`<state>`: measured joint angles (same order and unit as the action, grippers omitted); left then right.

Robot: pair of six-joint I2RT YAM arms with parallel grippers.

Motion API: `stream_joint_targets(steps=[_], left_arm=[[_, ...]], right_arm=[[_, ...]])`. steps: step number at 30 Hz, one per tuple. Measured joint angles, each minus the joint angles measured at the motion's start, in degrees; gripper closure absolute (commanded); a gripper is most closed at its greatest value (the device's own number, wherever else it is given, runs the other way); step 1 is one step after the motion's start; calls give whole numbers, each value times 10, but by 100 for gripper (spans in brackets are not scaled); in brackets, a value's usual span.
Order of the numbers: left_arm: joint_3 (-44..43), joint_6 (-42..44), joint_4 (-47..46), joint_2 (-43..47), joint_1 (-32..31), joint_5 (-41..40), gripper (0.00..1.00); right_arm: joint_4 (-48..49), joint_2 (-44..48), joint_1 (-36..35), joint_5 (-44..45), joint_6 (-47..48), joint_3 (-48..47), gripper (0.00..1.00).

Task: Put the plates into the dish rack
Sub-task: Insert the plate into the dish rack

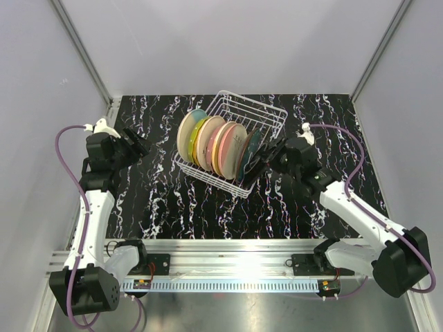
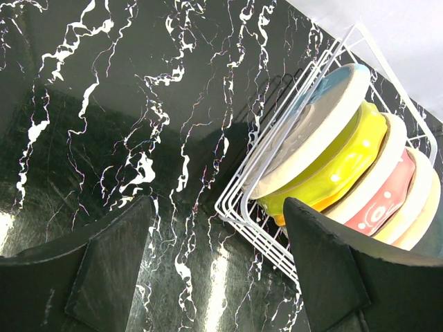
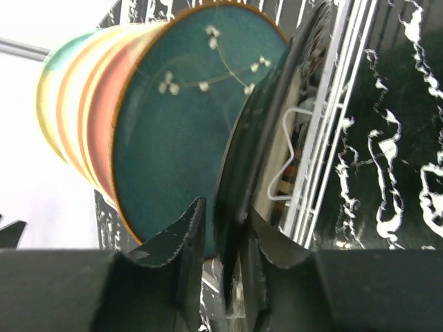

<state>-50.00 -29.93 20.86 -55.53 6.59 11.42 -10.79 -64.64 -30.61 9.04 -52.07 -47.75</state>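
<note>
Right gripper (image 3: 225,257) astride black plate (image 3: 243,162) (racked)

Before me lies a black tabletop (image 1: 166,207) veined with white marbling, glossy enough to catch the light. Along my near edge runs a slotted aluminium rail (image 1: 228,266). Plain white walls (image 1: 228,41) close in the back and both sides, joined by grey metal corner struts (image 1: 79,48).

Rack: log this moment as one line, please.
rack: row of plates standing on edge | right gripper: astride black plate rim, row's end nearest it | left gripper: open, empty, left of rack
</note>
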Motion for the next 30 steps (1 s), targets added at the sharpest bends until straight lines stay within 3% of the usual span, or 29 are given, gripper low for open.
stream_joint_targets(steps=[8,23,30], left_arm=[[0,0,0,0,0,3,19],[0,0,0,3,0,4,19],[0,0,0,8,0,4,19]], right_arm=[[31,-9,3,-3,7,-28,53],[24,-17,3,-23,33,-137,48],[2,-16,3,-25,80,-210,33]])
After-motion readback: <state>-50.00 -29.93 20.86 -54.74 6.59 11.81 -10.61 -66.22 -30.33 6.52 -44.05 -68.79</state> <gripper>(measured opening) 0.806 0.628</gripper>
